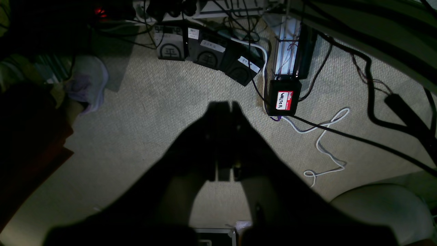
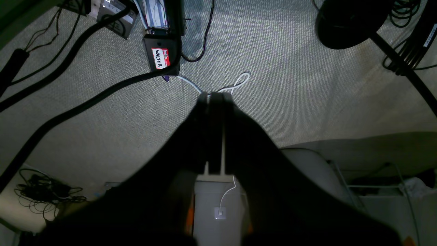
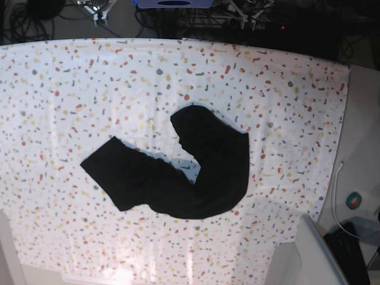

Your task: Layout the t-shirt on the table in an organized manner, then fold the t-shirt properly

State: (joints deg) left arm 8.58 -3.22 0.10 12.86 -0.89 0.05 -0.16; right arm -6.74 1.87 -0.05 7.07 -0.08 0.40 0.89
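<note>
Beige woven carpet (image 1: 146,112) fills the left wrist view, crossed by black cables and one white cable (image 1: 324,143). Several black boxes with white labels (image 1: 208,54) stand in a row near the top, and beside them a black box carries a red-and-white name tag (image 1: 285,100). The left gripper (image 1: 225,106) shows as a dark silhouette pointing at the floor, its fingers pressed together with nothing between them. No shirt or table surface appears in this view.

From the right wrist view the same carpet (image 2: 290,89) is seen, with the tagged black box (image 2: 160,58) at upper left, a thick black cable (image 2: 68,112) sweeping across, and a round dark base (image 2: 344,24) at upper right. The right gripper (image 2: 215,97) is also closed on nothing, hanging over the floor.

Seen from the base view, the table (image 3: 71,89) with its speckled white cover fills nearly the whole picture. The t-shirt (image 3: 178,172) lies near the middle, bunched into a curved black shape with one end toward the left and the other folded up toward the centre. Neither arm is visible above the table; both grippers are well apart from the shirt.
</note>
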